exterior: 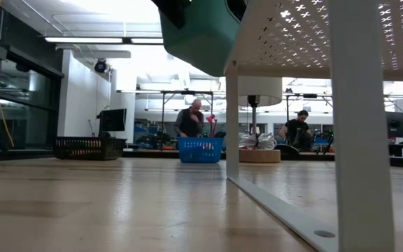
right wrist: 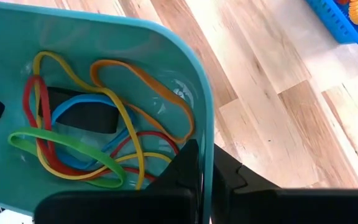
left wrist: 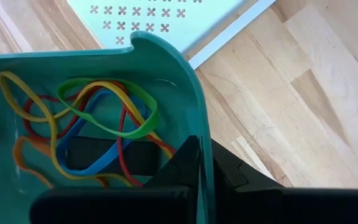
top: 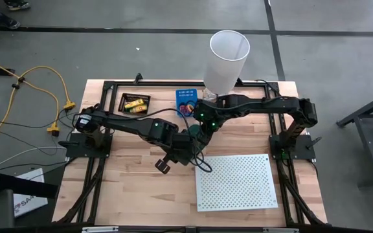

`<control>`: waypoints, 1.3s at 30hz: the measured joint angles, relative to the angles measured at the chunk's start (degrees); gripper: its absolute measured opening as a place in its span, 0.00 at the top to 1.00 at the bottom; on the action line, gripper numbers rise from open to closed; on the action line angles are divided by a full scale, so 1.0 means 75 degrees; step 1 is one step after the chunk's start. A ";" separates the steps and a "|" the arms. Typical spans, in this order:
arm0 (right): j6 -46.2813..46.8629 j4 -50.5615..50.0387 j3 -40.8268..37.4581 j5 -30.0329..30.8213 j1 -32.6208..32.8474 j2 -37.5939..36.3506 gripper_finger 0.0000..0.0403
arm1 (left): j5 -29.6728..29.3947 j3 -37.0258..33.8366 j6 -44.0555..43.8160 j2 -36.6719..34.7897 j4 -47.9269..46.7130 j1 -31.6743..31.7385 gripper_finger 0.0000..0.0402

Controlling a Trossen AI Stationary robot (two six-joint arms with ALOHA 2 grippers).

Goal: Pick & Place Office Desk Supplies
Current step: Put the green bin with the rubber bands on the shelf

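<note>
A teal tray (left wrist: 166,68) holds several loose rubber bands (left wrist: 98,118) in green, yellow, red, blue and orange; they lie on its floor. Both grippers are shut on the tray's wall over the middle of the table (top: 185,138). My left gripper (left wrist: 204,155) comes from the table's left, my right gripper (right wrist: 205,155) from the far right. The low view shows the tray (exterior: 201,31) up in the air, above the wood. Yellow packs lie in a black basket (top: 136,102). My left gripper pinches the teal tray's side wall (left wrist: 202,134) at its rim, one finger (left wrist: 179,162) inside the tray and one (left wrist: 235,174) outside. The tray is lifted clear of the table. My right gripper pinches the tray's side wall (right wrist: 205,134) at its rim, one finger (right wrist: 179,165) inside and one (right wrist: 238,177) outside. The tray hangs clear of the table between the two grippers.
The white perforated board (top: 235,181) stands on legs at the near right, just beside the tray. A blue basket (top: 186,100) and the tall white lamp (top: 228,58) stand at the far edge. People sit in the room beyond (exterior: 191,120).
</note>
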 joint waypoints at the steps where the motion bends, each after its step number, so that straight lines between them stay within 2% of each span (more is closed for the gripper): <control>1: -0.0002 0.0004 0.0000 -0.0009 0.0000 0.0000 0.99 | 0.0000 0.0000 -0.0005 0.0000 0.0007 0.0000 0.97; 12: 0.0001 0.0052 0.0000 -0.0086 0.0003 -0.0006 0.99 | -0.0048 0.0000 0.0041 0.0003 0.0030 0.0009 0.75; 19: 0.0065 0.0087 0.0000 -0.0221 0.0003 -0.0006 0.99 | -0.0045 0.0000 0.0041 0.0003 0.0051 0.0015 0.65; 32: 0.0062 0.0082 0.0000 -0.0231 0.0003 -0.0006 0.99 | -0.0069 -0.0003 0.0103 -0.0009 0.0076 0.0015 0.61; 39: 0.0075 0.0086 0.0003 -0.0184 -0.0002 -0.0006 0.99 | -0.0113 -0.0009 0.0199 -0.0366 0.0393 0.0012 0.61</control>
